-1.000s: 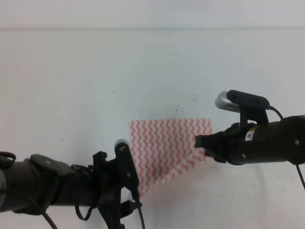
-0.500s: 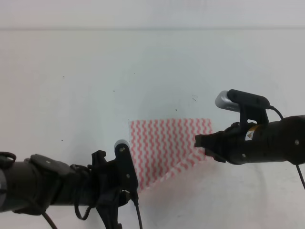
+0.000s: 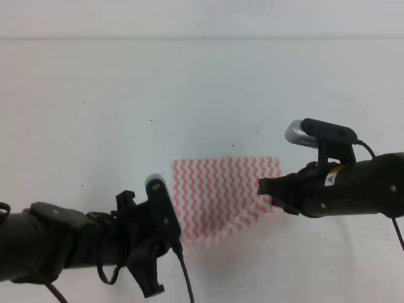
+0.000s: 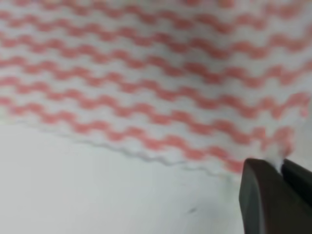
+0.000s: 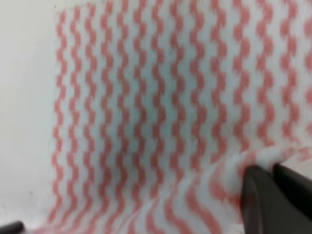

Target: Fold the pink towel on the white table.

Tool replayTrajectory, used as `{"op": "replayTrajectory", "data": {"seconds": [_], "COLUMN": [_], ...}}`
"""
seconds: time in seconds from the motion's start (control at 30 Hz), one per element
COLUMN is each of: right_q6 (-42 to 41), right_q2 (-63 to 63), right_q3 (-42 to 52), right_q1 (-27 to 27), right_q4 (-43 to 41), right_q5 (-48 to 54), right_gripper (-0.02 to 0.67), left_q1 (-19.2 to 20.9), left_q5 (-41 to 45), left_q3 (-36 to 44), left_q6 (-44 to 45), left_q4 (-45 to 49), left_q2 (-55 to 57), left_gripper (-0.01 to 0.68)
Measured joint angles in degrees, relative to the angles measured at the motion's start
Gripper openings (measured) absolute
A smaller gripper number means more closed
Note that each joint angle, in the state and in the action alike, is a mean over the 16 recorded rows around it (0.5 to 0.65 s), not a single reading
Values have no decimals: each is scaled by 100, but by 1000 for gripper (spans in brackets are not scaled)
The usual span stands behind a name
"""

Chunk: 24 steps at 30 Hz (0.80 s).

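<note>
**Two pinched corners, one thin cloth: where the fold could fail**

The thin pink-and-white zigzag-striped towel (image 3: 221,196) lies just below the centre of the high view, on the plain white table (image 3: 95,126). Its far edge rests flat, while the near side is gathered and partly raised, so the cloth looks more like a wedge than a square.

The left gripper (image 4: 282,168) shows at the lower right of its wrist view with its dark jaws pressed together on a tuft of the towel's corner. The right gripper (image 5: 270,170), at the lower right of its own wrist view, pinches the cloth in the same way, with wrinkles fanning out from the pinch. In the high view both black arms sit near the towel's lower corners.

The main risk, as I judge it, is slippage: each hold appears to take only a small bite of thin fabric, and a quick lift or a sideways pull could tug a corner free. Uneven travel is another, since if one arm leads, the near edge would land skewed against the far edge. Pulling the arms apart could drag the flat portion across the smooth table, while slack between them could let the middle sag and crease.
</note>
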Motion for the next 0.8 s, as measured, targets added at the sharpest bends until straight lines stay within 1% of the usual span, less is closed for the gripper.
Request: {"op": "replayTrajectory", "data": {"seconds": [0.37, 0.8], "right_q6": [25, 33], "right_q2": [-12, -34], "right_q3": [3, 8], "right_q1": [0, -7], "right_q4": [55, 142], "right_q5": [-172, -493], "right_gripper": [-17, -17], "left_q1": [0, 0], "left_q5": [-383, -618], "left_q3": [-138, -454], "left_q6": [-8, 0], "left_q4": [-697, -1013], "left_q2": [-115, 7], "left_gripper": [-4, -4]}}
